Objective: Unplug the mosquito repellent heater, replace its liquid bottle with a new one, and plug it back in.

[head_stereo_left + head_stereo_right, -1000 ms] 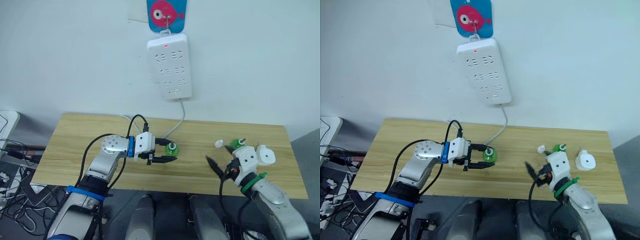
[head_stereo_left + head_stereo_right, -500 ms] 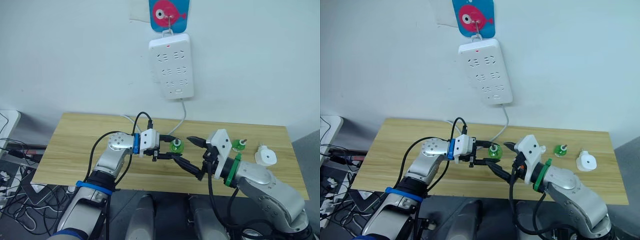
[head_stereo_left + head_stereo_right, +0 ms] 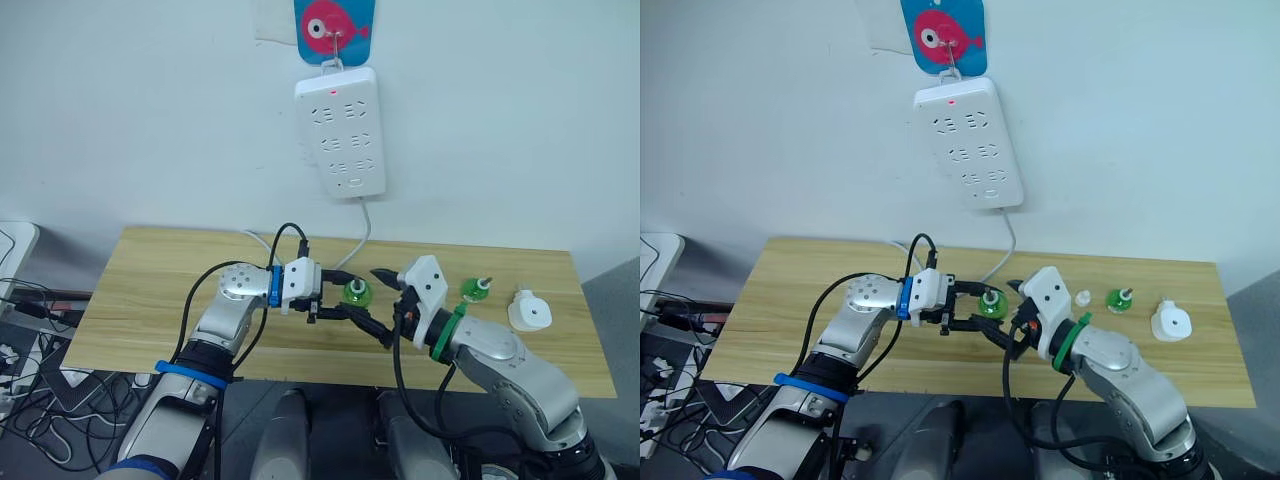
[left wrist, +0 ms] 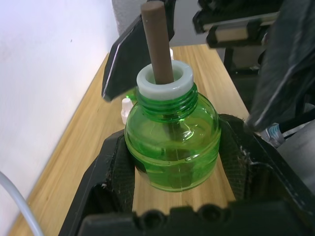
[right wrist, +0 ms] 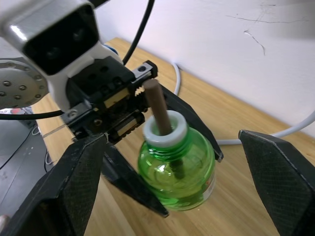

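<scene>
Table (image 3: pixel 150 290) | left gripper (image 3: pixel 345 298) pinches new bottle (image 3: pixel 354 292), uncapped, above table centre | right gripper (image 3: pixel 378 300) spread around it | heater (image 3: pixel 527 313) far right | old bottle (image 3: pixel 474 291) beside heater | cap (image 3: pixel 1078 297) by old bottle

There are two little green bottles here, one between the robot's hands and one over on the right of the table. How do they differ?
The round translucent green bottle with the brown wick is gripped by the left gripper, with the open right gripper around it; the small green bottle on the wooden table stands alone, untouched. The held one sits nearer the table's middle. Both are green, uncapped and upright.
</scene>
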